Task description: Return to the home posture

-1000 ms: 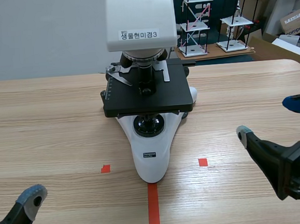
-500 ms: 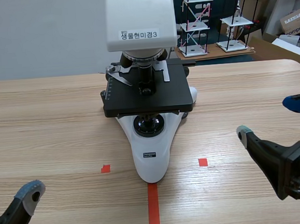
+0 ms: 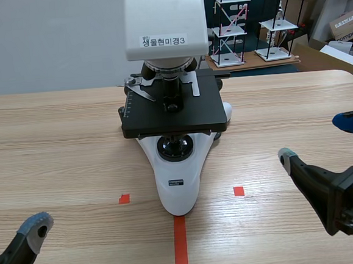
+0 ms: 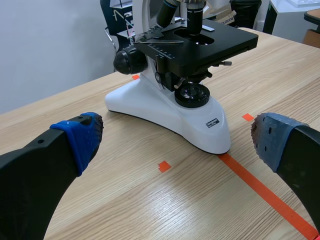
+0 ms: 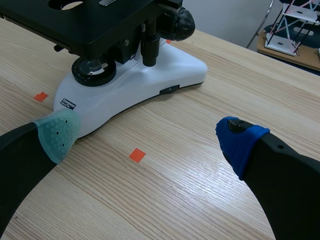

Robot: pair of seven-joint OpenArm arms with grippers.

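Both arms sit low at the near edge of the desk (image 3: 55, 147), one on each side, and we judge this to be the home posture or very close to it. The left arm (image 3: 12, 261) lies at the near left corner and the right arm (image 3: 331, 196) at the near right, both well apart from the microscope (image 3: 177, 181).

The left jaws are spread wide with nothing between them. In the left wrist view one blue pad (image 4: 80, 137) and one grey-blue pad (image 4: 272, 142) flank a view of wood, tape and the microscope's white foot. The right jaws are just as wide and just as empty, with a grey-green pad (image 5: 57, 132) on one side and a blue pad (image 5: 240, 142) on the other. We take wide, empty jaws to suit a rest pose, since nothing needs carrying.

Between the arms, the microscope stands upright on its white foot, which is centred on the end of the orange-red tape line (image 3: 181, 248) and flanked by two small tape squares (image 3: 124, 199). We guess these marks fix its spot. It has a black stage (image 3: 174, 117) and a white head with a printed label (image 3: 164, 41).

Beyond the far edge of the desk stand white rod-and-shelf frames (image 3: 229, 24) and a cardboard box (image 3: 345, 24).
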